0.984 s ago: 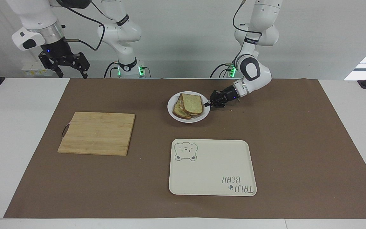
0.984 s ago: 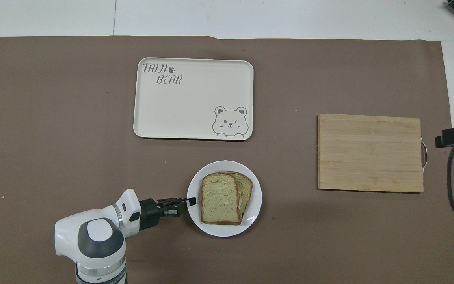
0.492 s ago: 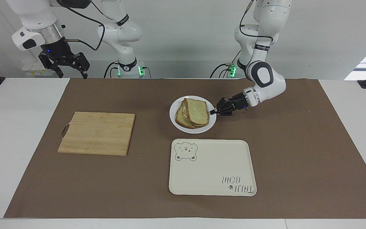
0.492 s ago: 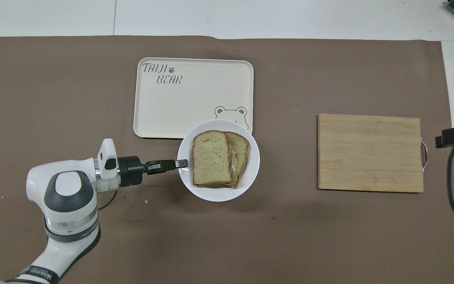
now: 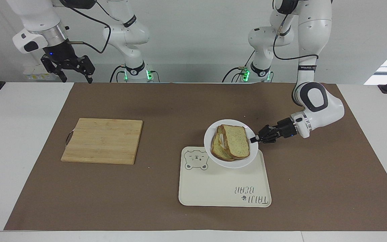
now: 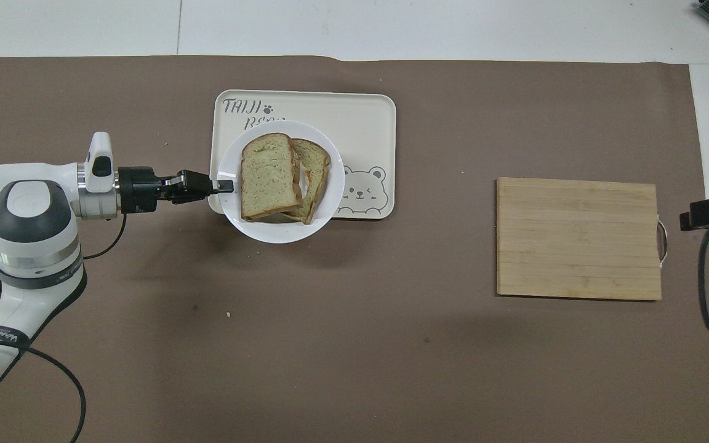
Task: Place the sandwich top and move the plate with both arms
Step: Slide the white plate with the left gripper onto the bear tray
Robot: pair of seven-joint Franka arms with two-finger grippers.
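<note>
Plate [image 5: 230, 144], top [image 5: 235, 136] already on its sandwich, has travelled from bare bench up over the tray's [image 5: 213, 188] twelve-o'clock edge, rim pinched by left tool [image 5: 254, 139]; right tool [image 5: 68, 67] waits spread, so lowering remains.

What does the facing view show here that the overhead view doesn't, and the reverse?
Only the facing view shows the right gripper whole, waiting open over the table's edge at the right arm's end, and both arm bases. Only the overhead view shows the tray's bear drawing upright. Both show the left gripper shut on the plate's rim, carrying it over the tray with the sandwich top on the stack, and the cutting board.
</note>
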